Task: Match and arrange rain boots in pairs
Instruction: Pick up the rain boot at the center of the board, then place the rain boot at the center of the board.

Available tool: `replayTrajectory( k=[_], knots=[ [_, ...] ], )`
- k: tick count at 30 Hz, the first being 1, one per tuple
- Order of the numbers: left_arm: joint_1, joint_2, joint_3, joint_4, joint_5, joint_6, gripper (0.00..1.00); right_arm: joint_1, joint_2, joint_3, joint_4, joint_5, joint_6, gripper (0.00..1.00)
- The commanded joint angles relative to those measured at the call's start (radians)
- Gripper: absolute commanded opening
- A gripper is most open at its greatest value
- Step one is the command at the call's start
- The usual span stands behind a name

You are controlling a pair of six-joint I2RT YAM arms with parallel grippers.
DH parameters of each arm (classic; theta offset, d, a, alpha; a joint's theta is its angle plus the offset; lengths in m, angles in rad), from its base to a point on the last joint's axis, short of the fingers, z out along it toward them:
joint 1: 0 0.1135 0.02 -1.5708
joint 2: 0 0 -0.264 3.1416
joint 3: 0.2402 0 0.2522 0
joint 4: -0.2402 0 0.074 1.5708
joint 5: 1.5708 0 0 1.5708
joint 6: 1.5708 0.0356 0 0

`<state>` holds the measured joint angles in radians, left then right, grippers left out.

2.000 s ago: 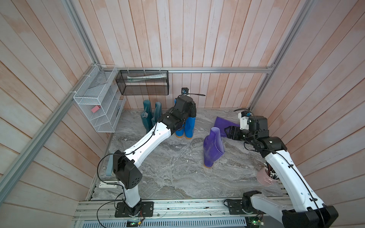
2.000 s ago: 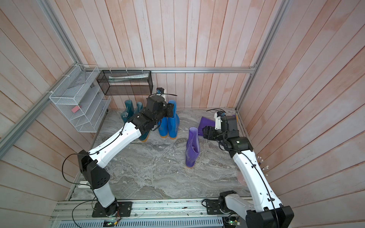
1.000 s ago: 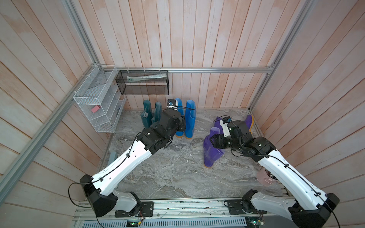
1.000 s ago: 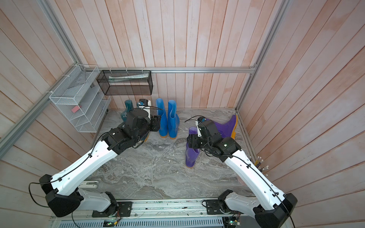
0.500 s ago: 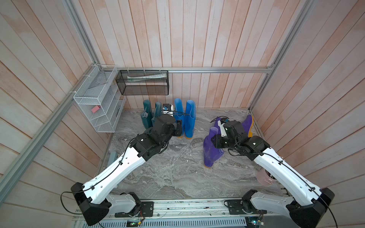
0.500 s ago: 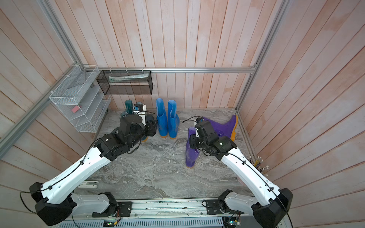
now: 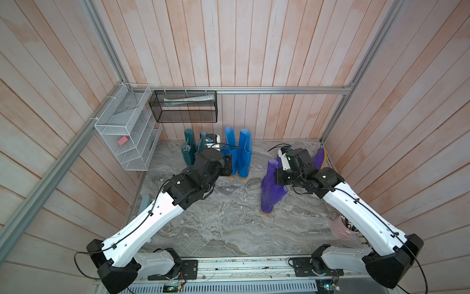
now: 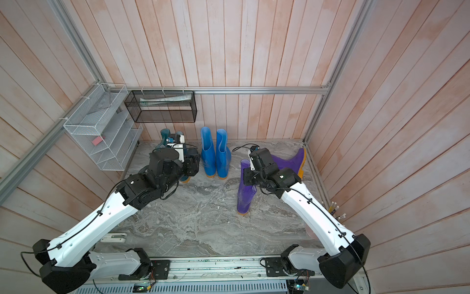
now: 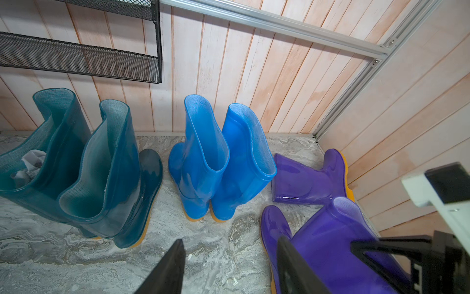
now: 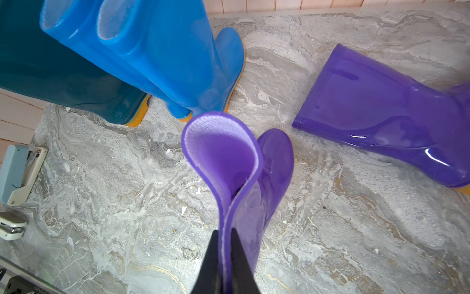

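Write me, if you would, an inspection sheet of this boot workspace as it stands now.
surface: grey marbled floor with small white flecks.
job's things: teal pair and blue pair upright, side by side at the back wall; upright purple boot mid-floor; fallen purple boot on its side near the back right corner.
clutter: what look like two staplers at the left floor edge; pink cup beside the right arm's base.
jaws: left jaws open, empty, facing the blue pair; right jaws shut on the upright purple boot's cuff.
cables: black cables clipped along both arms.
surroundings: wood-plank walls, aluminium rail, white wire rack, black mesh basket.
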<state>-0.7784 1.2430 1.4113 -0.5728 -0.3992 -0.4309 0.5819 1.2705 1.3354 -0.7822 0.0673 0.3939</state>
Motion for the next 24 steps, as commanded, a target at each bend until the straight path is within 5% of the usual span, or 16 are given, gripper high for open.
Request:
replayTrajectory(
  k=[1, 24],
  knots=[
    [-0.001, -0.028, -0.010, -0.017, -0.020, -0.009, 0.59, -0.033, 0.004, 0.075, 0.038, -0.024, -0.054, 0.03],
    [0.000, -0.049, -0.017, -0.028, -0.039, -0.014, 0.60, -0.226, 0.262, 0.365, 0.071, -0.160, -0.205, 0.02]
  ],
)
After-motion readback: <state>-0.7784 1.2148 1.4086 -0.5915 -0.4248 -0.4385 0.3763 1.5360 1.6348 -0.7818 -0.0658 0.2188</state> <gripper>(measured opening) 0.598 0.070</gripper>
